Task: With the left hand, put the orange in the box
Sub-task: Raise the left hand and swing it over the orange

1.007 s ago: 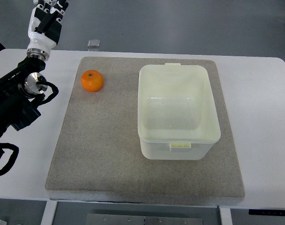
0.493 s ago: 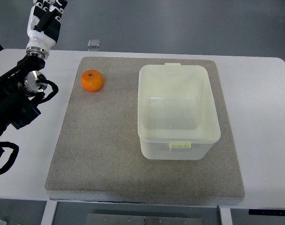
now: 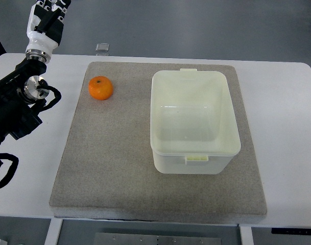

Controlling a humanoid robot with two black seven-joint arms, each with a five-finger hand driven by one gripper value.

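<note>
An orange (image 3: 100, 88) lies on the grey mat (image 3: 114, 158) near its far left corner. An open cream plastic box (image 3: 194, 120) stands on the mat's right half and holds nothing. My left hand (image 3: 45, 19) is at the top left edge of the view, above the table's far left, well to the left of and beyond the orange. Its black and white fingers are cut off by the frame edge. It holds nothing that shows. The right arm is out of view.
The mat lies on a white table (image 3: 288, 112). A small clear square object (image 3: 102, 48) sits at the table's far edge beyond the mat. My left arm's black links and cables (image 3: 15, 109) lie over the table's left side.
My left hand and forearm have drifted slightly left and farther up toward the picture's top edge. The orange and the box have not moved.
</note>
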